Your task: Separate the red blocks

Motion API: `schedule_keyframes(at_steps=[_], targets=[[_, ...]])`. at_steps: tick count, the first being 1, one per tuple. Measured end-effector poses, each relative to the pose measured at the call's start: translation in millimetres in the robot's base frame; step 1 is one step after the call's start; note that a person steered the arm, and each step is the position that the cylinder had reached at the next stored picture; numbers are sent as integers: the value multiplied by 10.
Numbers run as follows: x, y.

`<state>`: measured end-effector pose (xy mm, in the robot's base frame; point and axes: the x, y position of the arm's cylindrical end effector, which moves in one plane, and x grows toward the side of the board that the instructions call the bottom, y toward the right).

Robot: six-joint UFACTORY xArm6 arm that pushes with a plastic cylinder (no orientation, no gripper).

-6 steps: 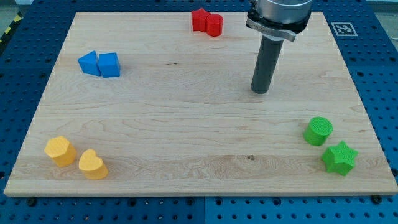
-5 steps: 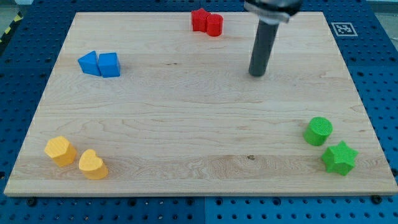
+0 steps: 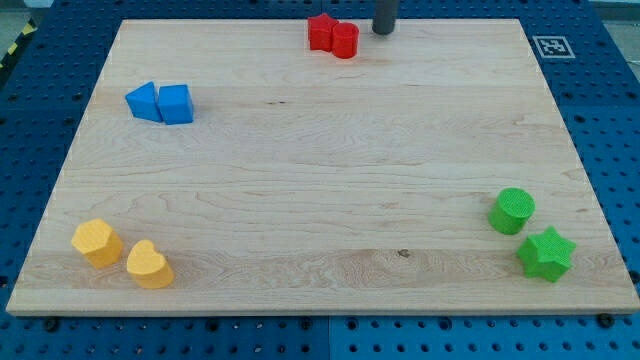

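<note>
Two red blocks sit touching at the board's top edge: a red star on the left and a red cylinder on the right. My tip is at the view's top, a short way right of the red cylinder and apart from it. Only the rod's lower end shows.
A blue triangle and a blue cube touch at the upper left. Two yellow blocks lie at the lower left. A green cylinder and a green star lie at the lower right. A marker tag is at the top right corner.
My tip has moved from the board's right middle toward the view's top and slightly left, ending beside the red cylinder. No block has moved.
</note>
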<state>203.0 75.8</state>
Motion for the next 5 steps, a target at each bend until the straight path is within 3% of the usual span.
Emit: schedule_keyframes(at_steps=[2,5], targets=[[-96,-731],[96,-952]])
